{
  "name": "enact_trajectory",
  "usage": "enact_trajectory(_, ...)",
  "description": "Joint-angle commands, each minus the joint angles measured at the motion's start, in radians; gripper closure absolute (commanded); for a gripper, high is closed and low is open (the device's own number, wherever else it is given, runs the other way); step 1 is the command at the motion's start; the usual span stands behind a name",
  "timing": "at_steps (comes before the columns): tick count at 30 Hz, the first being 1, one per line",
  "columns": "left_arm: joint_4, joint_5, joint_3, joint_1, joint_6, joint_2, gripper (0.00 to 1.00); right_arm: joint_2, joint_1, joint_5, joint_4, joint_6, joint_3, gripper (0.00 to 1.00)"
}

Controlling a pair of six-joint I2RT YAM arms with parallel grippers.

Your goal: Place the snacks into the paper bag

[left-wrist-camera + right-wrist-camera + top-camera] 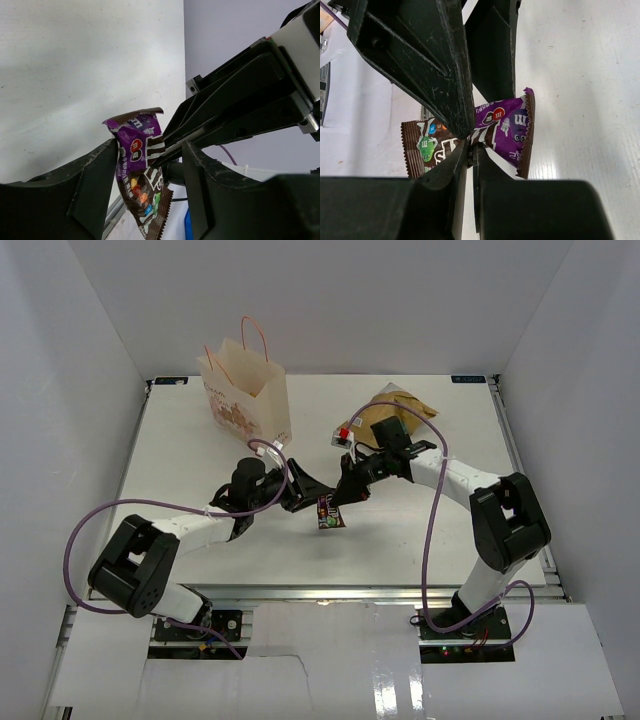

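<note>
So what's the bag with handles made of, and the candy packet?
The bag looks like matte cream paper: it stands stiffly, with sharp folded creases. The candy packet is probably thin plastic film, glossy and printed purple and brown: it crinkles, catches the light, and has crimped sealed ends.

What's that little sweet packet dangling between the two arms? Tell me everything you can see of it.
The candy packet is small, glossy and crinkly, like plastic film. It is dark brown and purple, printed with coloured cartoon sweets, with zigzag crimped ends. It may be two packets overlapped; I cannot tell. It hangs tilted above the white table, near the middle. The right end effector pinches it between its fingertips. The left end effector stands open, one finger on each side; whether it touches is unclear.
</note>
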Motion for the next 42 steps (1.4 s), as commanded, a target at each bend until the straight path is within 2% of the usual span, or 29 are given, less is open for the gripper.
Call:
enact_trajectory(1, 0.018, 0.020, -0.017, -0.004, -0.002, -0.027, 0.35, -0.058, 0.004, -0.029, 0.001, -0.005, 0.043, 0.92)
enact_trajectory(7, 0.003, 0.022, -0.008, -0.002, 0.009, -0.029, 0.28, -0.074, 0.005, -0.034, 0.001, -0.002, 0.046, 0.92)
enact_trajectory(14, 0.005, 0.042, 0.024, -0.002, -0.009, -0.006, 0.30, -0.071, 0.005, -0.062, 0.030, 0.031, 0.033, 0.92)
enact_trajectory(17, 0.006, 0.048, 0.033, -0.002, -0.031, 0.002, 0.42, -0.069, 0.005, -0.065, 0.067, 0.065, 0.024, 0.92)
enact_trajectory(21, 0.014, 0.048, 0.045, -0.002, -0.045, -0.004, 0.52, -0.064, 0.005, -0.060, 0.088, 0.083, 0.020, 0.92)
enact_trajectory(23, 0.020, 0.051, 0.058, -0.002, -0.048, -0.005, 0.60, -0.063, 0.007, -0.059, 0.102, 0.090, 0.012, 0.92)
enact_trajectory(24, 0.021, 0.055, 0.065, -0.002, -0.049, -0.003, 0.68, -0.061, 0.007, -0.055, 0.108, 0.094, 0.009, 0.91)
enact_trajectory(27, 0.025, 0.060, 0.073, -0.002, -0.052, -0.004, 0.79, -0.061, 0.007, -0.051, 0.108, 0.093, 0.007, 0.89)
enact_trajectory(28, 0.026, 0.060, 0.075, -0.002, -0.051, -0.006, 0.89, -0.061, 0.007, -0.046, 0.107, 0.094, 0.007, 0.86)
enact_trajectory(29, 0.026, 0.055, 0.073, -0.002, -0.049, -0.009, 0.92, -0.063, 0.007, -0.042, 0.108, 0.093, 0.007, 0.85)
enact_trajectory(32, 0.025, 0.042, 0.064, 0.008, -0.027, -0.037, 1.00, -0.064, 0.005, -0.025, 0.092, 0.084, 0.013, 0.68)
enact_trajectory(33, 0.025, 0.040, 0.061, 0.015, -0.019, -0.047, 1.00, -0.067, 0.005, -0.022, 0.084, 0.079, 0.017, 0.58)
enact_trajectory(36, -0.026, 0.016, 0.071, 0.047, 0.029, -0.095, 1.00, -0.093, -0.002, -0.002, 0.042, 0.035, 0.033, 0.37)
enact_trajectory(38, -0.099, -0.013, 0.107, 0.079, 0.114, -0.129, 1.00, -0.107, -0.018, 0.012, -0.005, -0.023, 0.049, 0.30)
enact_trajectory(39, -0.179, -0.024, 0.157, 0.091, 0.150, -0.136, 1.00, -0.116, -0.025, 0.014, -0.022, -0.042, 0.069, 0.25)
enact_trajectory(42, -0.344, -0.079, 0.295, 0.155, 0.272, -0.149, 1.00, -0.155, -0.085, 0.006, -0.074, -0.107, 0.105, 0.18)
